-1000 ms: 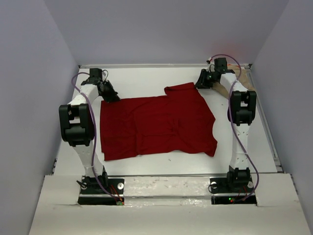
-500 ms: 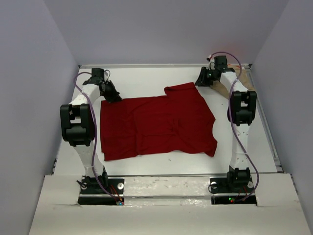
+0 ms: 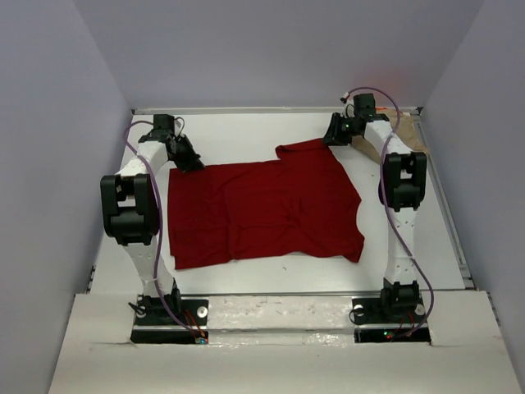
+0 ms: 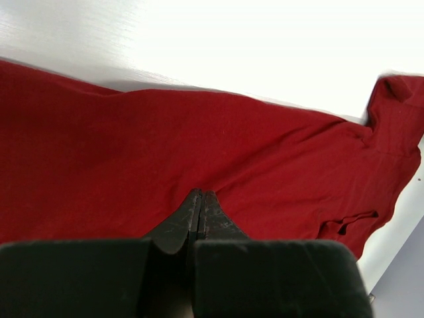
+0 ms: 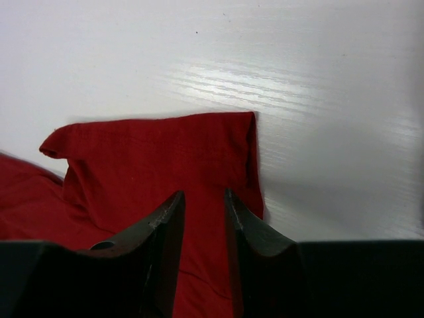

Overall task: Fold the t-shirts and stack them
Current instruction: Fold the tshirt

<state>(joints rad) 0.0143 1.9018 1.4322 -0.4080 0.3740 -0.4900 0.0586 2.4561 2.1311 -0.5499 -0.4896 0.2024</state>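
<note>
White table [image 3: 246,135] bears spread dark red t-shirt [image 3: 262,209], tan t-shirt [image 3: 414,135] far right

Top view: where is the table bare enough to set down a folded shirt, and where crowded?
Bare: the far strip between red shirt and back wall; the near strip between shirt and arm bases. Crowded: far corners, by left end effector, right end effector and tan shirt.

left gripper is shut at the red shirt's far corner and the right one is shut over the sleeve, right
No: the right gripper is open. The right wrist view shows its jaws apart over the sleeve of the dark red t-shirt. The left gripper is shut at the far corner, as you say.
</note>
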